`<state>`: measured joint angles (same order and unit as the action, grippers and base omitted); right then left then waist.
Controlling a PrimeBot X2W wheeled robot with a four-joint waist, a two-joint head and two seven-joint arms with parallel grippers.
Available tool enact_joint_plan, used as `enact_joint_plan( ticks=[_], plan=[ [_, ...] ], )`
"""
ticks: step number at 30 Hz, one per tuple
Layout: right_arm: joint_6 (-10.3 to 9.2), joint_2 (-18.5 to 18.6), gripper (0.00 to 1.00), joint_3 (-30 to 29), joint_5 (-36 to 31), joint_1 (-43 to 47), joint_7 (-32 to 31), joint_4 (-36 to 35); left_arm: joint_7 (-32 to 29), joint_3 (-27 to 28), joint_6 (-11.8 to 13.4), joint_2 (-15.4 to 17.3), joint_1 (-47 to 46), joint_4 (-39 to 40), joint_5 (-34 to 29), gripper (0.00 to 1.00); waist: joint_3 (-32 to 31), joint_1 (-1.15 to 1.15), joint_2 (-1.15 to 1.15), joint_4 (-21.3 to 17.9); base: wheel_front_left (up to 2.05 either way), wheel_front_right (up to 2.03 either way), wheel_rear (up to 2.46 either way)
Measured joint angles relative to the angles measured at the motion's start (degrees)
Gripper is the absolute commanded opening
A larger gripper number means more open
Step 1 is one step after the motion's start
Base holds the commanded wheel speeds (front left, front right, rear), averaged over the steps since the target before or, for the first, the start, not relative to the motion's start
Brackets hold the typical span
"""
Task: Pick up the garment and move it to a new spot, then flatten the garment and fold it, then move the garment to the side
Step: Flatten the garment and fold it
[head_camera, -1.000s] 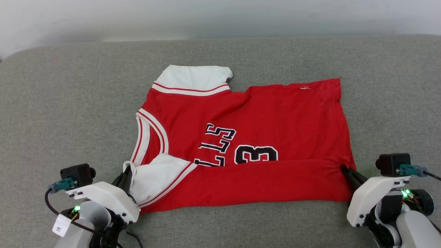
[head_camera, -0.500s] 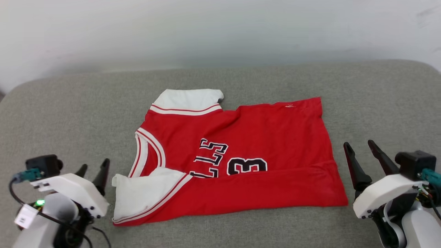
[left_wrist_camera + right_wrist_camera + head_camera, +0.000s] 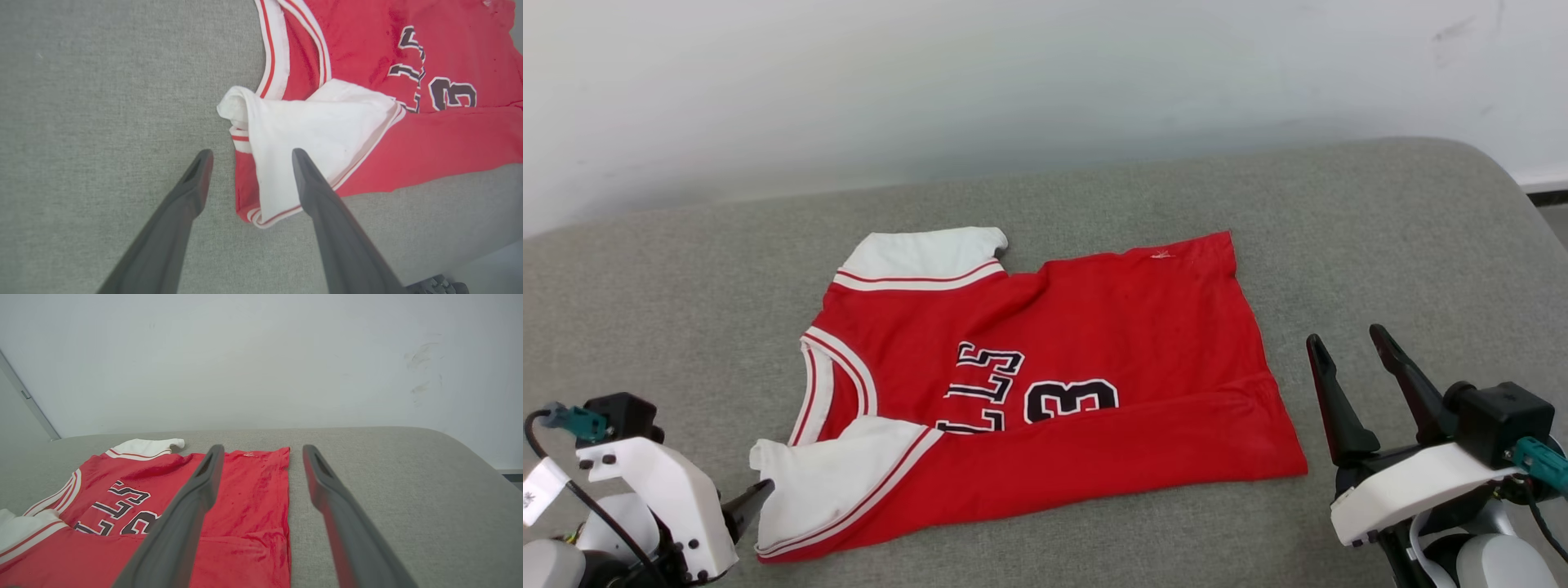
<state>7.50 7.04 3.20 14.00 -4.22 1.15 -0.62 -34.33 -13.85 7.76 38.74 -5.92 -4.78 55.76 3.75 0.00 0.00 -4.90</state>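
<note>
Garment [image 3: 1094, 327] released by both; left hand [image 3: 250, 153] and right hand [image 3: 1344, 335] drawn back, spread apart, nothing held | garment lying mid-frame on grey padded surface [image 3: 1380, 229], lower edge folded up | first fold judged done

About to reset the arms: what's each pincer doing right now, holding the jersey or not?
Left pincer: open, holding nothing.
Right pincer: open, holding nothing, beside the jersey.
</note>
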Motion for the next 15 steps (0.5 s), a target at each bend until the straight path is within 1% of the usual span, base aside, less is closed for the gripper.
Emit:
enact_joint_plan(
  ticks=[5, 10, 13, 14, 15],
  plan=[
    [0.0, -0.85, 1.0, -0.31, -0.13, 0.28, -0.92, -1.65, -3.47, -0.07, 1.4, -0.32, 1.85, 0.65, 3.01, 1.0, 2.17, 0.0, 0.0, -1.18, 0.0, 0.0, 0.0],
    [0.0, -0.99, 1.0, -0.35, -0.13, -0.06, -1.2, -2.34, -6.44, -0.76, 3.12, -1.52, 2.58, -1.93, 4.66, 1.0, 4.63, 0.0, 0.0, -2.22, 0.0, 0.0, 0.0],
    [0.0, -1.0, 1.0, -0.4, 0.04, -0.71, -1.52, -2.33, -7.3, -0.87, 3.32, -2.14, 2.25, -2.6, 5.57, 1.0, 5.97, 0.0, 0.0, -2.71, 0.0, 0.0, 0.0],
    [0.0, -1.0, 1.0, -0.51, 0.07, -0.77, -1.53, -2.31, -7.44, -0.89, 3.21, -2.29, 1.89, -2.86, 5.82, 0.66, 6.37, 0.0, 0.0, -2.83, 0.0, 0.0, 0.0],
    [0.0, -1.0, 1.0, -0.73, 0.15, -0.78, -1.75, -2.2, -7.44, -0.92, 2.9, -2.48, 1.62, -3.07, 5.95, 0.38, 6.69, 0.0, 0.0, -2.92, 0.0, 0.0, 0.0]
  ],
)
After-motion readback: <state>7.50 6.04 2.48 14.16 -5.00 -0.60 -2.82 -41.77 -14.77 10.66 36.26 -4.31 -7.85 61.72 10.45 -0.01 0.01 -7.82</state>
